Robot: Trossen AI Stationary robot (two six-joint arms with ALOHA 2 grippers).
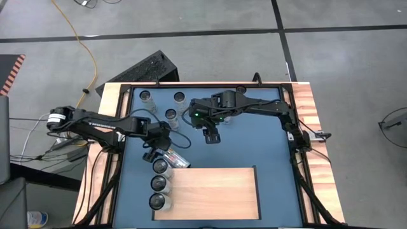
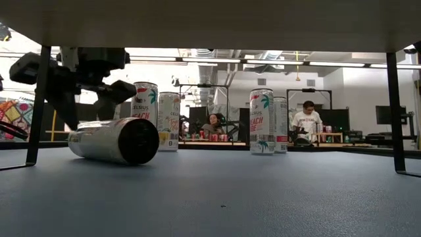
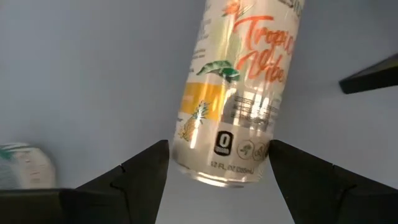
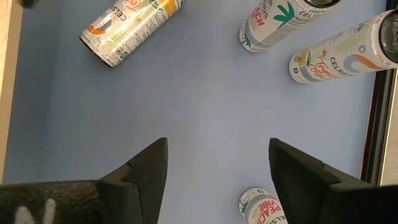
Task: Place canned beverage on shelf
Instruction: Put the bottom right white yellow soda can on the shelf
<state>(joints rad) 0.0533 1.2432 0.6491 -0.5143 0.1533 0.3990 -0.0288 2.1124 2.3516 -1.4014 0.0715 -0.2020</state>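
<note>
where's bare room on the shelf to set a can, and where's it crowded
The wooden shelf is bare across its middle and right side. Its left edge is crowded: three upright cans stand in a row there, and a tipped can lies at its top-left corner under the left claw. The blue surface under the right arm has cans on it.

Blue table surface (image 1: 229, 149) with upright cans, one toppled can (image 1: 173, 158), wooden shelf (image 1: 213, 191).
</note>
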